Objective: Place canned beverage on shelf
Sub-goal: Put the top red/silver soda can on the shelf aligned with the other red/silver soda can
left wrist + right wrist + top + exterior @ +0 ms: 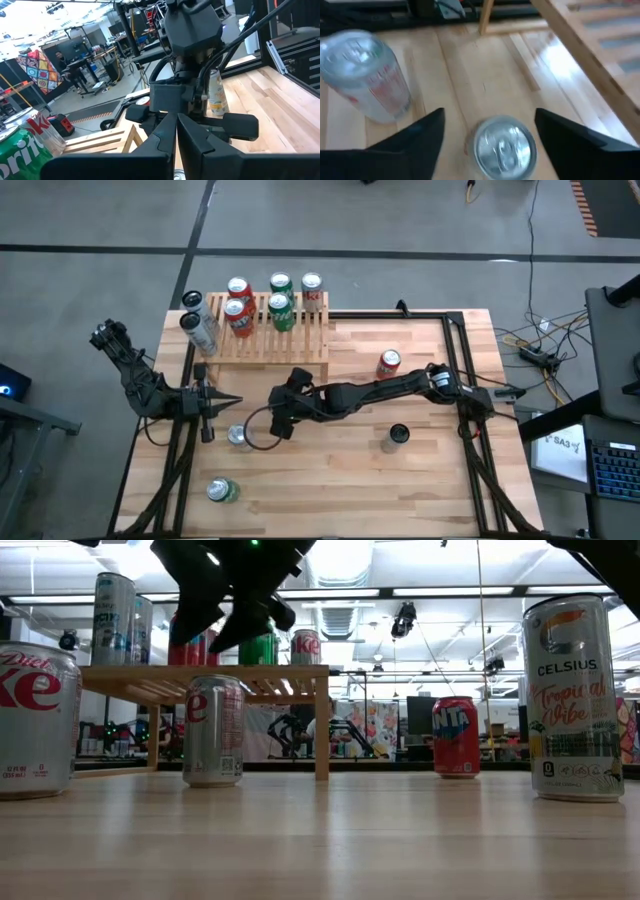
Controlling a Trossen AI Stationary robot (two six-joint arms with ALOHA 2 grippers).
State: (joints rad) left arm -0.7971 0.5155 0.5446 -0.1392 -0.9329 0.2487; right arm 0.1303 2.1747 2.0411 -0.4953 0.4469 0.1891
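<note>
The can (239, 437) stands up straight on the bench (400, 490), so its long side runs up and down. It is not on the shelf (290, 340) yet. It is out in front of the shelf, near the shelf's left end.

The right tool (273, 424) slants down toward this can. Its two fingers (420, 132) are spread wide open and hold nothing. In the right wrist view the can's silver top sits right between them, lower down. In the low view the tool is up high, about level with the shelf top, and the can is lower down. So the can lies ahead and down along the tool's slant, and I think the tool must move ahead and down to it before it can squeeze.

The left tool (212, 406) is shut and empty. It waits by the left edge of the bench, just beside the same can. The right tool is the nearer one, and it is already lined up.

Other cans fill the left and back parts of the shelf. The front right part looks free, so that seems a good spot for the can.
</note>
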